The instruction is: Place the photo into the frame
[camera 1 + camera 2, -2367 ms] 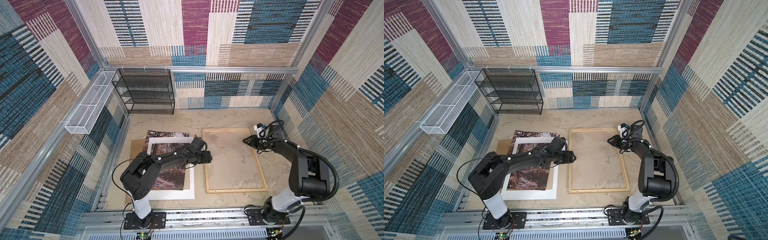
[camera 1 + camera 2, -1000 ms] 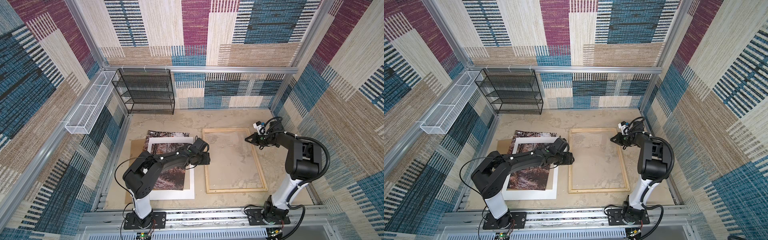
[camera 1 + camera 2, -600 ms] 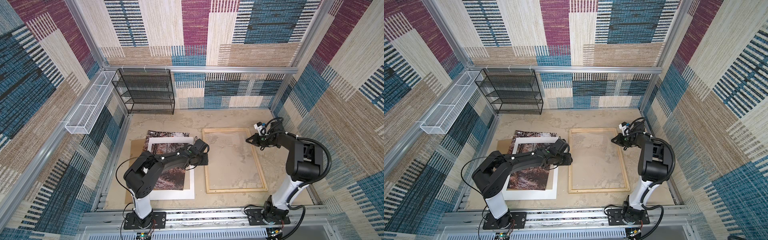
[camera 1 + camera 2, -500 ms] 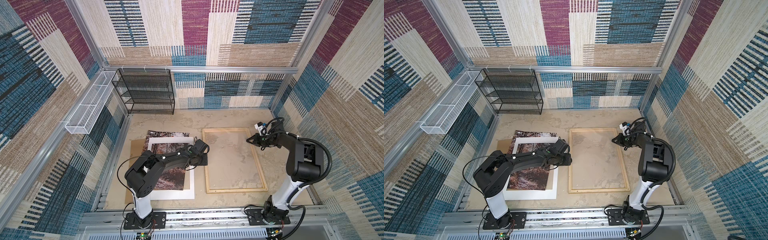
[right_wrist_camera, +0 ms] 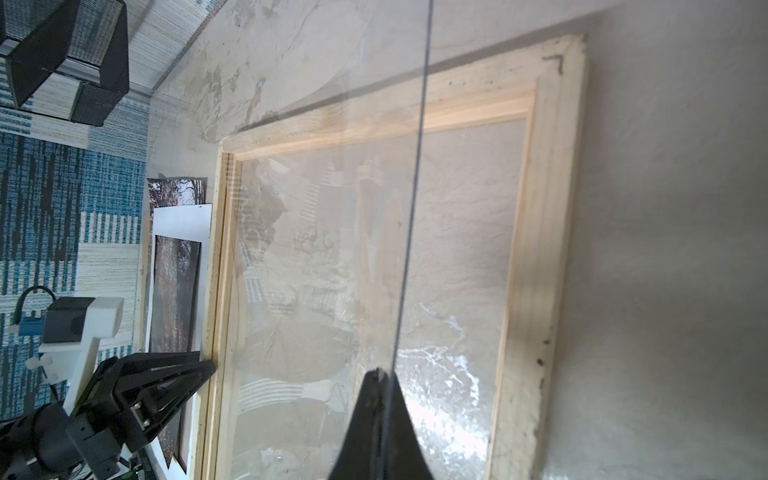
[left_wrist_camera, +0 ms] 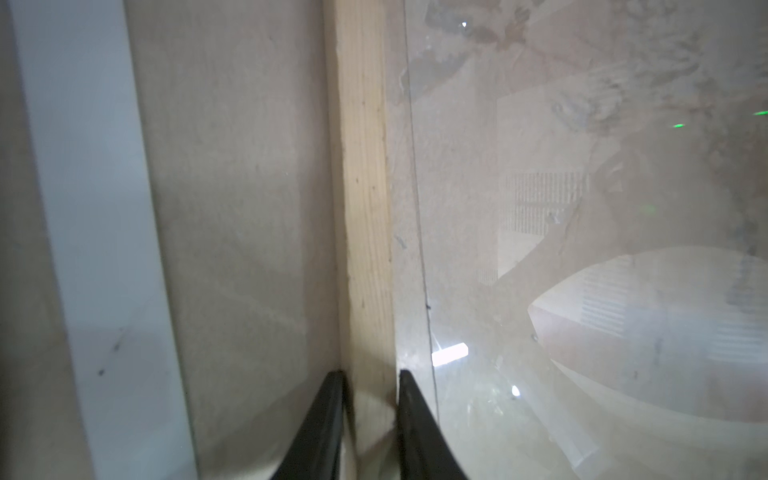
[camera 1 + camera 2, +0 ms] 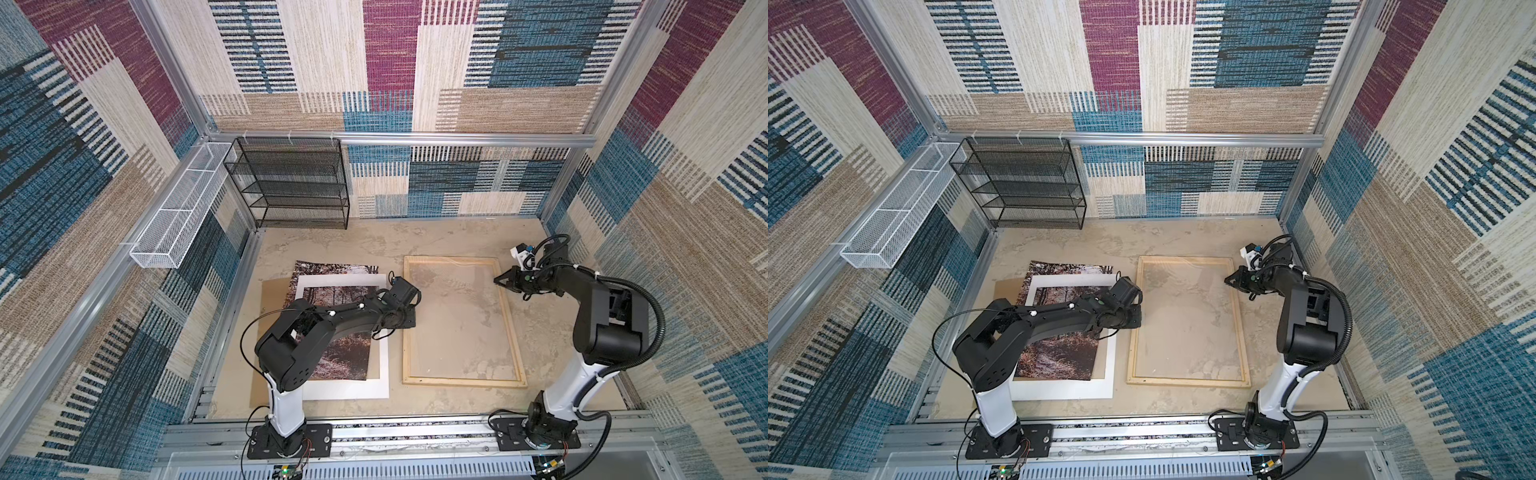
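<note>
Frame (image 7: 461, 381): flat on bench (image 7: 374, 245), between the two grippers | left gripper (image 6: 370, 415): narrow, jaws astride its wooden strip, clamped or not I cannot tell | right gripper (image 5: 380, 374): pinched shut on clear pane (image 5: 353, 270) edge | photo (image 7: 345, 357): behind left gripper, under white mat (image 7: 345, 390)

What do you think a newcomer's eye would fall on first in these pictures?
The pale wooden frame lying mid-table, with the left claw clamping its left rail and the right claw shut on the clear pane. Left of it, the autumn photo overlaps a white mat.
</note>
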Robot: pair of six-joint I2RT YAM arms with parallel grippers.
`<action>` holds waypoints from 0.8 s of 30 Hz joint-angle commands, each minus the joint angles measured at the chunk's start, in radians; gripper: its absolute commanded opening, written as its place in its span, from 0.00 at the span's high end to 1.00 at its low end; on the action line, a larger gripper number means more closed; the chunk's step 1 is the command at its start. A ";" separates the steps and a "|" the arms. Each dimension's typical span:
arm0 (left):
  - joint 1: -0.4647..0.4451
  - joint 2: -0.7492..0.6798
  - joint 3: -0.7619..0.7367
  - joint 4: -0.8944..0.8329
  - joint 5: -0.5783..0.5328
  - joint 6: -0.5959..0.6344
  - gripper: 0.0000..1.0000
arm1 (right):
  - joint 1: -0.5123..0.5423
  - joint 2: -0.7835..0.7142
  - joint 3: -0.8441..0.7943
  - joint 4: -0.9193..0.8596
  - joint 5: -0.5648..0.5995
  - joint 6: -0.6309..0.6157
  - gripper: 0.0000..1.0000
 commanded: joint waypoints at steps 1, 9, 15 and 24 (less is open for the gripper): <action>0.014 0.023 0.021 -0.035 -0.077 -0.001 0.78 | 0.001 0.009 -0.012 0.071 -0.033 0.041 1.00; 0.083 0.085 0.038 0.029 -0.066 -0.084 0.89 | 0.000 0.043 -0.040 0.215 -0.117 0.150 1.00; 0.117 0.130 0.055 0.083 -0.038 -0.118 0.94 | 0.000 0.034 -0.078 0.315 -0.196 0.210 0.86; 0.118 0.153 0.081 0.088 -0.024 -0.114 0.97 | 0.021 -0.011 -0.134 0.370 -0.240 0.236 0.71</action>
